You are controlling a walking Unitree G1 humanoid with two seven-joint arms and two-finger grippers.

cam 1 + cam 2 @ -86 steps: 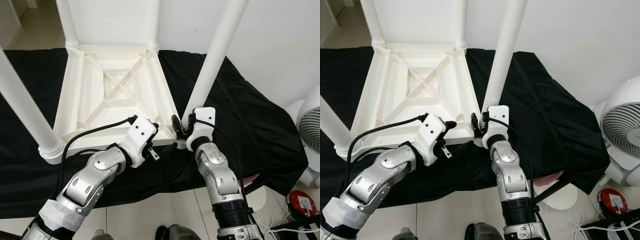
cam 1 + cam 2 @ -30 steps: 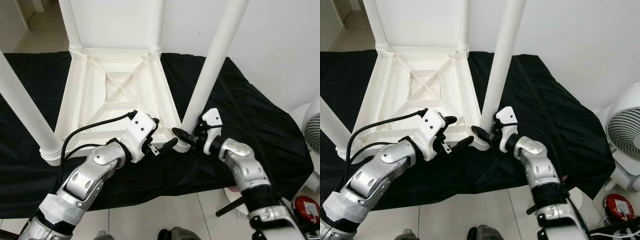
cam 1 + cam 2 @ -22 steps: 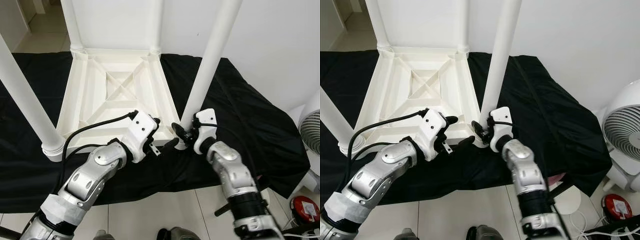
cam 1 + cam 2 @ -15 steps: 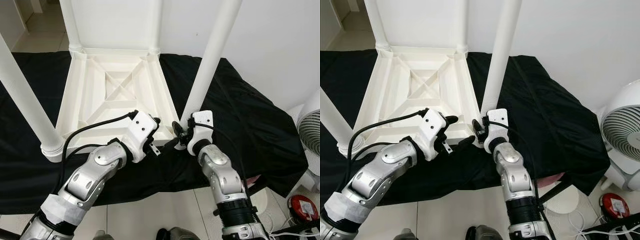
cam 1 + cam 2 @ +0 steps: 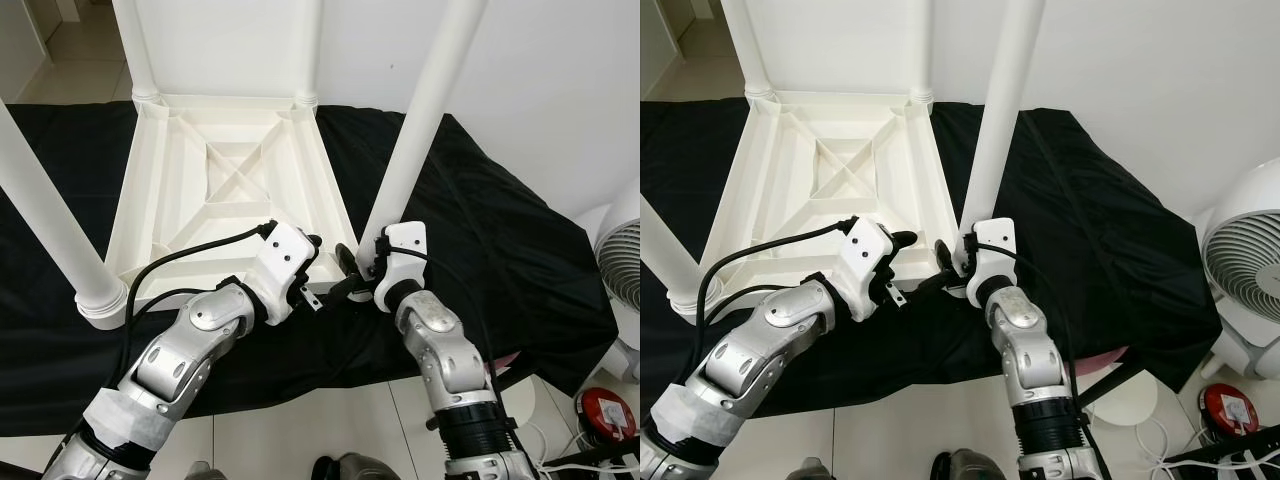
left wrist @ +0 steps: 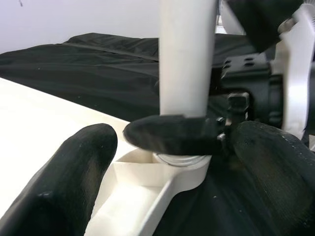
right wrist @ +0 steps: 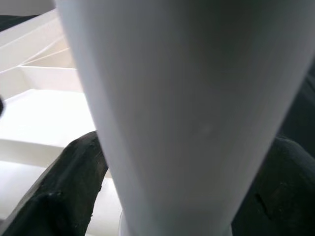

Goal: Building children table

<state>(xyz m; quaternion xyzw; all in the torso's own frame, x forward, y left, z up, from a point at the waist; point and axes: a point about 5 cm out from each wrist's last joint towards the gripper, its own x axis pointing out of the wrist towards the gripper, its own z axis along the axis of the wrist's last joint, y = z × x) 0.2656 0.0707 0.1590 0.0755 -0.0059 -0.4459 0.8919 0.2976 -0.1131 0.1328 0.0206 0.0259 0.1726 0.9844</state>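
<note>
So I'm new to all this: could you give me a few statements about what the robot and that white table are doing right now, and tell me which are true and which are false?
1. The white table lies upside down on a black cloth. True.
2. The right gripper has its fingers around the base of the near right leg. True.
3. The left gripper holds a screwdriver. False: it holds nothing, its fingers open by the table's near corner.
4. The table lies on a red cloth. False: the cloth is black.
5. A white fan stands to the robot's right. True.
</note>
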